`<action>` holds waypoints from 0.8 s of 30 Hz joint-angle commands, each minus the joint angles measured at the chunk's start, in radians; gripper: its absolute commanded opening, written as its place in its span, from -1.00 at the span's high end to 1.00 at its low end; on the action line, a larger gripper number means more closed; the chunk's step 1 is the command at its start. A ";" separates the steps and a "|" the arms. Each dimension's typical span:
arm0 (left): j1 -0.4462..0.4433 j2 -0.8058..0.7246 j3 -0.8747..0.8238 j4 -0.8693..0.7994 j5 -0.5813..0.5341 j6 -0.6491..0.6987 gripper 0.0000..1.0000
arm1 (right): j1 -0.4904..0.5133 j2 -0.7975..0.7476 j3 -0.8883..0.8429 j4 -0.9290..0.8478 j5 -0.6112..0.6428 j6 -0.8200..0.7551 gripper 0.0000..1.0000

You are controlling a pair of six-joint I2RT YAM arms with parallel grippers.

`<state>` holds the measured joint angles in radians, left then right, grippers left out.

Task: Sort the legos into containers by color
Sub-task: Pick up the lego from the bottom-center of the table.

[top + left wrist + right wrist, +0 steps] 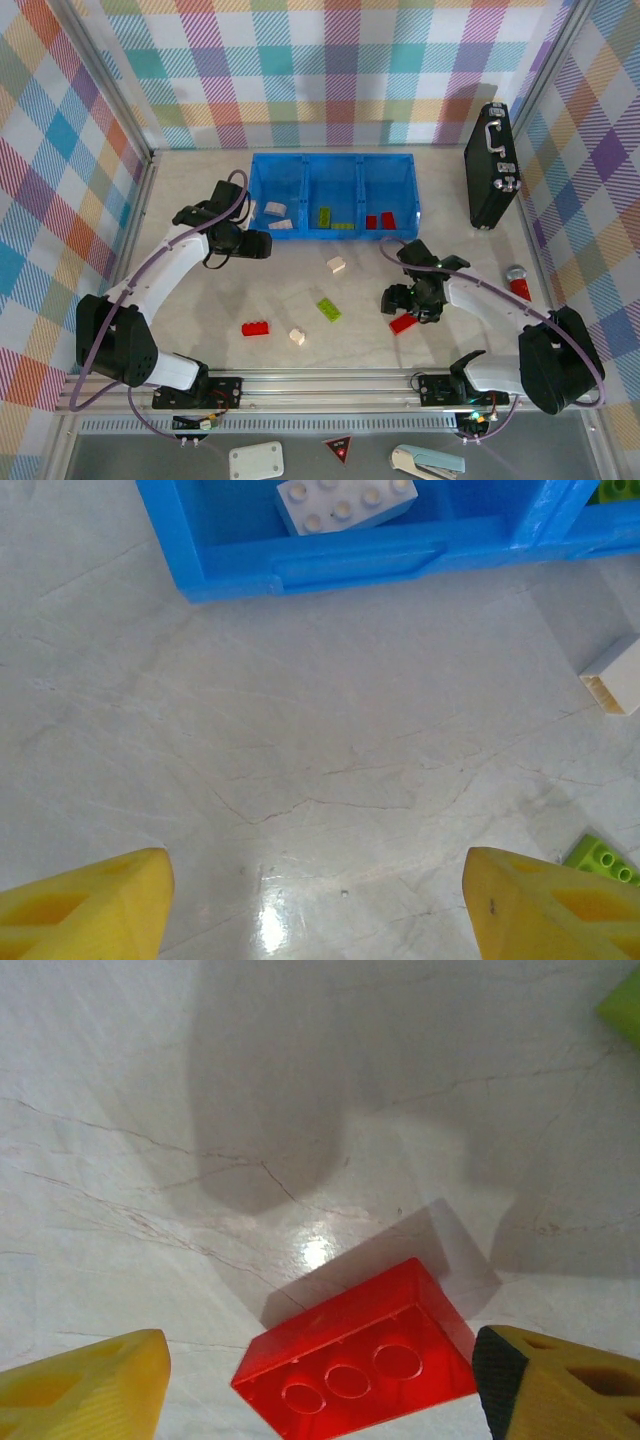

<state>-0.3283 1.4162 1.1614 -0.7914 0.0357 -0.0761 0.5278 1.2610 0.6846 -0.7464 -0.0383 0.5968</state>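
The blue tray (333,190) holds cream legos (278,215) in its left compartment, green ones (325,215) in the middle and red ones (380,220) on the right. Loose on the table lie a cream brick (336,265), a green brick (328,309), a red brick (256,328) and another cream brick (297,337). My left gripper (262,244) (318,900) stands open over bare table just in front of the tray's wall (350,565). My right gripper (398,300) (320,1380) is open around an upturned red brick (355,1360) (404,323), with a gap at its left finger.
A black case (491,165) stands upright at the back right. A small red and white object (518,282) lies near the right wall. A cream brick (618,675) and a green brick (600,858) sit to the right of my left gripper. Plaid walls enclose the table.
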 commanded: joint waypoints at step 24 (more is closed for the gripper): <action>0.012 0.047 -0.009 0.017 -0.043 0.036 -0.52 | 0.275 0.132 0.085 -0.142 0.181 0.195 -0.57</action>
<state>-0.3244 1.4540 1.1473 -0.7570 0.0055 -0.0582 0.7914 1.3731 0.7357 -0.8421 0.0917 0.7502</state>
